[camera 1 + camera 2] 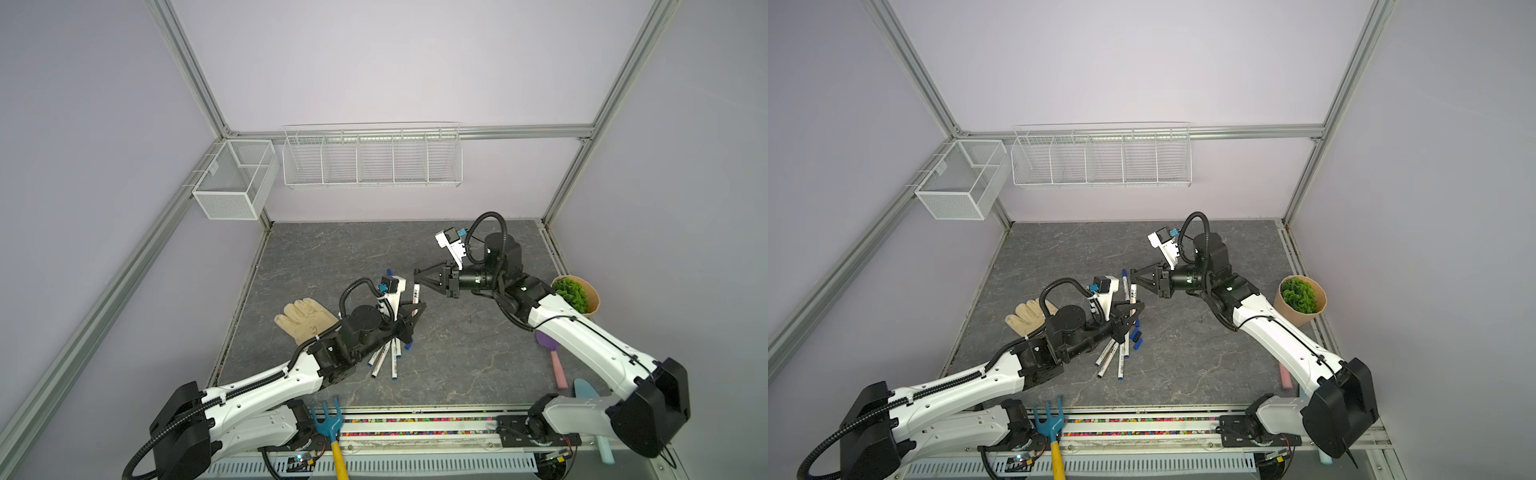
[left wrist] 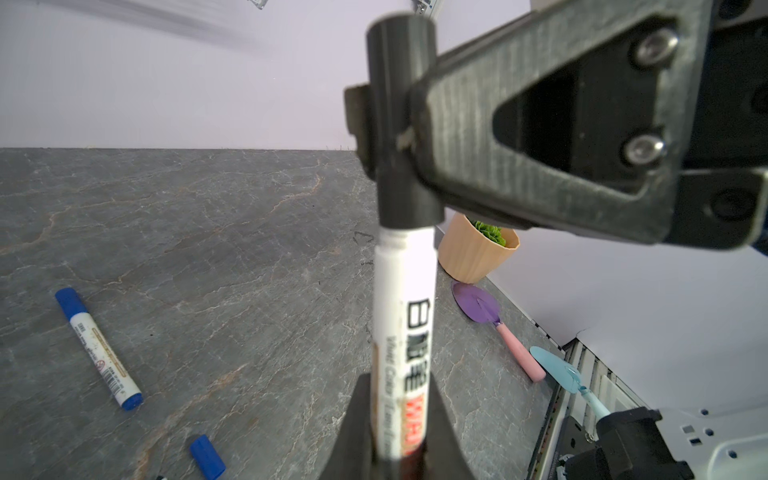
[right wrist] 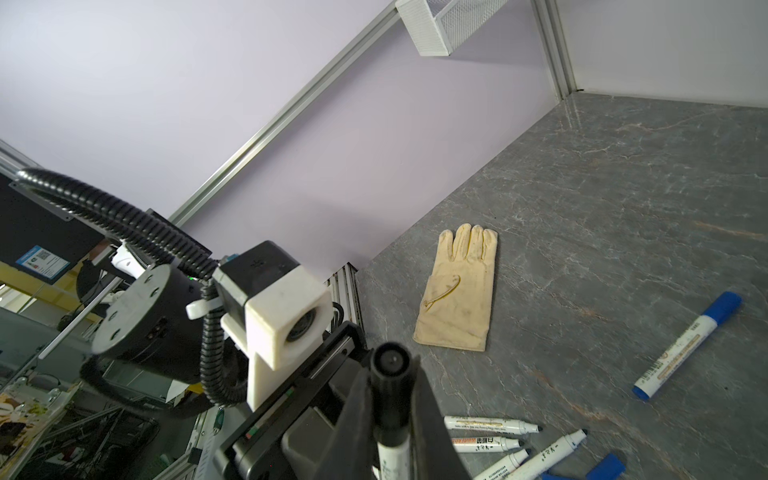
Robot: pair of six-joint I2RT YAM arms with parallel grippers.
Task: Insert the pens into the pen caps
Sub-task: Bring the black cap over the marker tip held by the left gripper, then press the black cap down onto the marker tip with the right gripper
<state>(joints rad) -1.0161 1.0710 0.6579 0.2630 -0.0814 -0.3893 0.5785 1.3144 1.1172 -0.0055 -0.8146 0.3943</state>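
Note:
My left gripper [image 2: 395,440] is shut on the barrel of a white pen [image 2: 401,332], which it holds up off the table. A black pen cap [image 2: 401,124] sits on the pen's tip. My right gripper [image 3: 392,399] is shut on that cap [image 3: 390,374]. In both top views the two grippers [image 1: 417,309] [image 1: 416,275] meet above mid-table at the pen [image 1: 1133,293]. A blue-capped pen [image 2: 97,349] lies apart on the table. Several uncapped pens [image 3: 490,424] lie fanned under the left arm [image 1: 1113,357], with loose blue caps [image 1: 1136,334] beside them.
A beige glove [image 1: 305,320] lies left of the pens. A potted plant [image 1: 577,295], a purple trowel [image 2: 478,303] and a teal tool [image 2: 557,370] sit along the right edge. A blue garden fork [image 1: 328,424] rests at the front rail. Wire baskets [image 1: 372,158] hang on the back wall.

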